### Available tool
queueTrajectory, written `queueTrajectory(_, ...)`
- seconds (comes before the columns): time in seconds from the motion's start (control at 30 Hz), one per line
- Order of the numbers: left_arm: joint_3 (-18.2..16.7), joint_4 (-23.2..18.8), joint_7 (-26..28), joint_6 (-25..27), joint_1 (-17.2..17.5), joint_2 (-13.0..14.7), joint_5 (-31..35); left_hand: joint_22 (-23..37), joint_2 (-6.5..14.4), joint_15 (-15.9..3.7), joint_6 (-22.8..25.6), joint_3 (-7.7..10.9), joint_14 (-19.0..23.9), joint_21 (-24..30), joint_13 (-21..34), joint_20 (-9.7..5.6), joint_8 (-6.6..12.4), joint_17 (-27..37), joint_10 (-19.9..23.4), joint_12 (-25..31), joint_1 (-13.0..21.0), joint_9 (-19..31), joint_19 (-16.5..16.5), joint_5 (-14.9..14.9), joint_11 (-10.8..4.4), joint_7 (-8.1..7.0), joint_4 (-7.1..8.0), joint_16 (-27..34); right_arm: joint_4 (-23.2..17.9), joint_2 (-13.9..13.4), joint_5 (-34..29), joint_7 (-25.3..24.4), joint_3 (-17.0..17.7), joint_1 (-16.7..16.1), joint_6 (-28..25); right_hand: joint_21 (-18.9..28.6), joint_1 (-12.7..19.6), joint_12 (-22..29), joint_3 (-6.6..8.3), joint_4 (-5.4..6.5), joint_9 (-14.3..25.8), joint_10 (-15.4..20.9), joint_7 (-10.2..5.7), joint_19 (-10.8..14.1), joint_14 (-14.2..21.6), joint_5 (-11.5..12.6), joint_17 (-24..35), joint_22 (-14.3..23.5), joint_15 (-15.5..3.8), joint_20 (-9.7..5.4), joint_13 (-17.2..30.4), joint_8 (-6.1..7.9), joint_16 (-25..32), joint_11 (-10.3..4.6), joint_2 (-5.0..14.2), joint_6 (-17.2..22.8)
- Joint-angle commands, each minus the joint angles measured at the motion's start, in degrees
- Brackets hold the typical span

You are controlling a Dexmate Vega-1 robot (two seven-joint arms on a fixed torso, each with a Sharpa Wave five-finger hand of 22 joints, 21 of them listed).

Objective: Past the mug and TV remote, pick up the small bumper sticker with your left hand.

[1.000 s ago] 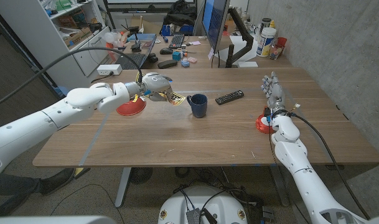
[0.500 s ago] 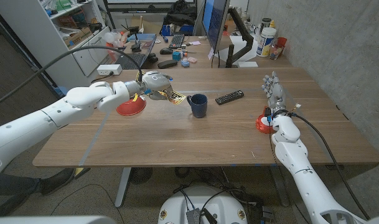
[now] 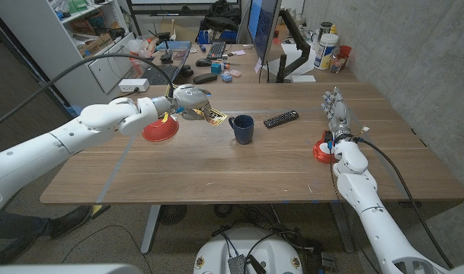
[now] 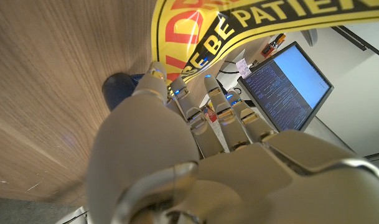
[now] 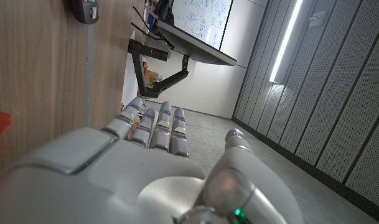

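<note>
Left hand [image 3: 187, 103] raised over the table's [image 3: 216, 167] left half, pinching the small bumper sticker [image 3: 215, 117], yellow with black lettering; sticker clear of the wood, just left of the dark blue mug [image 3: 242, 129]; same sticker close before the fingers [image 4: 217, 102] in the left wrist view. TV remote [image 3: 281, 119] lying beyond the mug, to its right. Right hand [image 3: 334, 112] upright near the right edge, fingers extended, holding nothing; red object [image 3: 321, 151] beside its wrist.

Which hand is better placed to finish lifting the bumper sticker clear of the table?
Left. The left hand already pinches the yellow bumper sticker beside the blue mug, so it probably only needs to raise it. The right hand stands apart near the table's right edge, holding nothing.
</note>
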Motion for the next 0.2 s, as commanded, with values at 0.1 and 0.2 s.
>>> queueTrajectory(0.1,0.4,0.5,0.1,-0.1,-0.6,-0.3,0.4,0.2,0.2,-7.82,0.7,0.38,0.0,-0.1,0.2,0.34,-0.06,0.1,-0.1,-0.2,0.5,0.4,-0.1,-0.1,0.04,-1.23,-0.03,-0.1,0.1,0.1,-0.2,-0.2,-0.1,0.2,0.0,0.1,-0.5,0.2,-0.07,-0.11,0.1,0.3,-0.29,0.0,0.4,0.5,0.1,0.1,0.25,-0.36,0.2,-0.06,0.1,0.39,0.2,0.4)
queueTrajectory(0.2,0.6,0.9,0.5,-0.2,-0.7,-0.4,0.6,0.2,0.2,-7.84,0.7,0.43,-0.1,-0.2,0.3,0.31,-0.04,0.1,-0.2,-0.2,0.6,0.4,-0.1,-0.1,0.04,-1.3,-0.04,-0.1,0.6,0.3,-0.2,-0.2,-0.1,0.3,0.4,0.1,-0.5,0.2,-0.07,-0.12,0.1,0.4,-0.27,0.0,0.4,0.5,0.1,0.1,0.25,-0.37,0.2,-0.06,0.0,0.41,0.21,0.4)
